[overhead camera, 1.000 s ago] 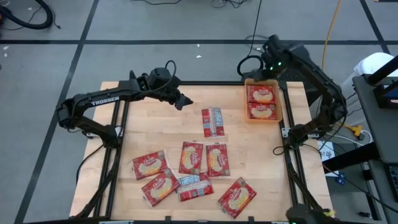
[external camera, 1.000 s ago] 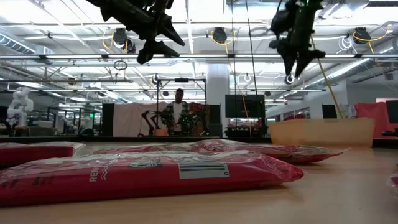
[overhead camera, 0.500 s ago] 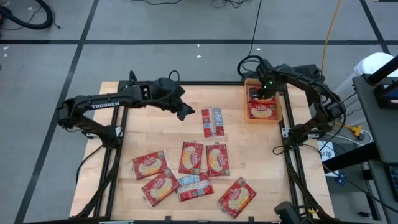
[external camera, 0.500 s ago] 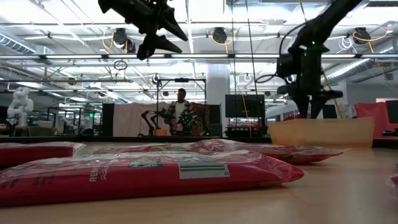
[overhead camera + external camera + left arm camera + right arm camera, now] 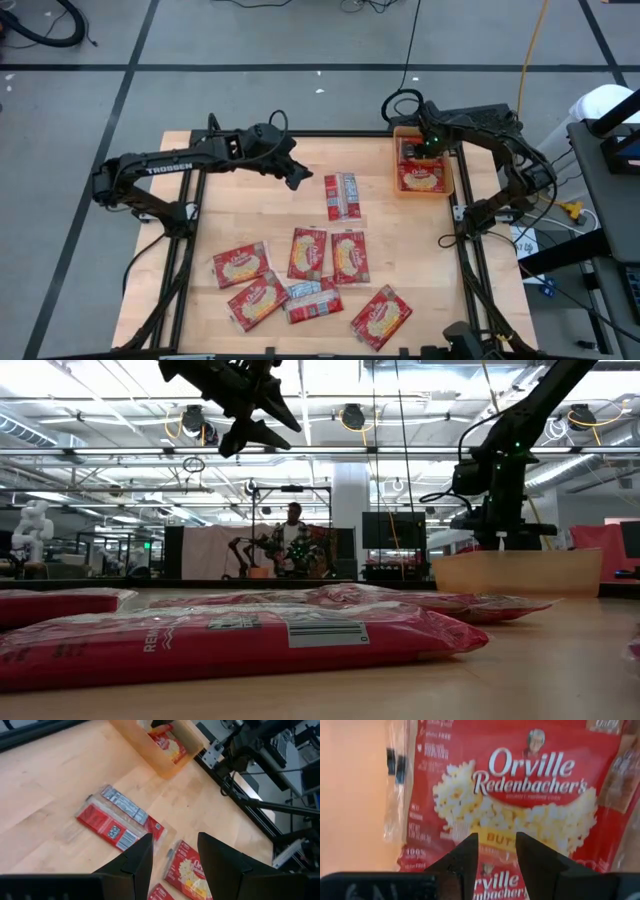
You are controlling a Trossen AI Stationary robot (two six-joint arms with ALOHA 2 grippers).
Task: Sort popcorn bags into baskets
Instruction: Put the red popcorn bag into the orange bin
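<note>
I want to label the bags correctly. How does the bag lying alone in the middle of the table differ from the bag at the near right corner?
The lone middle bag shows its printed back, with white label panels and a barcode; the near-right corner bag shows its popcorn picture. The middle bag lies square to the table edges; the corner bag lies turned at an angle. Both are flat red packets of similar size, lying on the wood, untouched.

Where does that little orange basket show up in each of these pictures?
High view: orange basket at the table's far right corner, right gripper over it.
Low view: pale tub at right, an arm dipping in from above.
Left wrist view: at the top, a red popcorn bag inside.
Right wrist view: only an orange wall beside a bag.
Shared landmark: the bag inside it.
</note>
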